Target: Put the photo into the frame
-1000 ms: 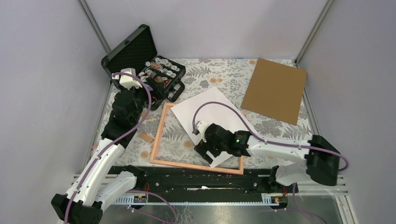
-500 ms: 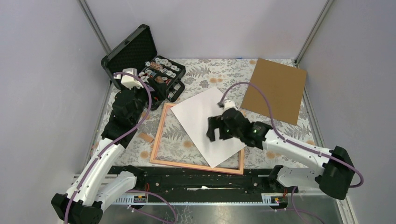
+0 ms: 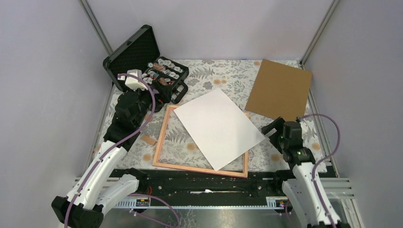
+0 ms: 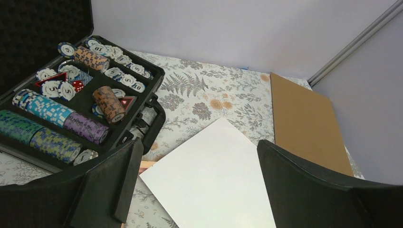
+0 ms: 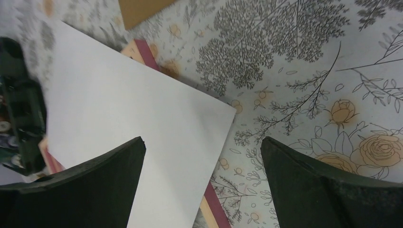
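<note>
Photo (image 3: 218, 126), white back up, lies askew across the frame (image 3: 199, 168) on the desk (image 3: 214, 76), corners overhanging the border, unheld; left jaws and right jaws spread, empty, the right beside its right corner; step judged alignment, next move needing a turn to seat it squarely.

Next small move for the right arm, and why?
Probably lower the open right gripper onto the right corner of the white rectangular photo and nudge it square: the sheet lies skewed across the thin pinkish-orange wooden frame, corners overhanging its rails.
</note>
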Motion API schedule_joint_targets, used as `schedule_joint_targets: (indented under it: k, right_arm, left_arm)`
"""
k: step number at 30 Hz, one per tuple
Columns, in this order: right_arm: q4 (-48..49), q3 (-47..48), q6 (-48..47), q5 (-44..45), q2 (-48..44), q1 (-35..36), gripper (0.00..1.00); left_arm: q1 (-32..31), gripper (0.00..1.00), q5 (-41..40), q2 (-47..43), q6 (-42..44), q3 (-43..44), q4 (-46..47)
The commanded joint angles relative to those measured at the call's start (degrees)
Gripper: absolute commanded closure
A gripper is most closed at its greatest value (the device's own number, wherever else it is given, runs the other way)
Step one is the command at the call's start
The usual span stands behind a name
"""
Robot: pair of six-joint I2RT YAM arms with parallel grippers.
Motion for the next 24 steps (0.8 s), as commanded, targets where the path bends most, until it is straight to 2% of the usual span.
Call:
schedule_joint_targets:
  k: [1, 3, 11, 14, 16, 19, 24]
  right_arm:
    - [0.19, -2.61, 2.43, -3.23, -6.47, -4.11, 0.00]
    - [0.38, -3.35, 2.26, -6.58, -5.68, -5.30, 0.00]
    - [11.28, -10.37, 5.42, -21.35, 0.31, -10.34, 0.02]
    - [20.54, -14.97, 7.21, -27.26, 1.74, -11.96, 0.06]
    - [31.40, -18.45, 8.21, -31.32, 4.38, -13.07, 0.10]
    - [43.39, -21.42, 9.67, -33.49, 10.40, -13.46, 0.21]
    - [59.17, -22.95, 10.76, -35.70, 20.20, -13.74, 0.32]
  left_arm:
    - [-0.39, 0.01, 0.90, 0.04, -0.46, 0.35, 3.87]
    - [-0.56, 0.01, 0.96, 0.00, -0.54, 0.41, 3.81]
    - [-1.34, 0.01, 0.83, -0.87, -0.38, 0.41, 3.87]
    - [-1.68, 0.01, 0.73, -1.28, -0.37, 0.41, 3.81]
    - [-1.94, 0.01, 0.89, -1.49, -0.33, 0.50, 3.84]
    - [-2.22, 0.01, 0.62, -1.64, -0.20, 0.48, 3.86]
    - [-2.41, 0.01, 0.69, -1.69, -0.20, 0.50, 3.88]
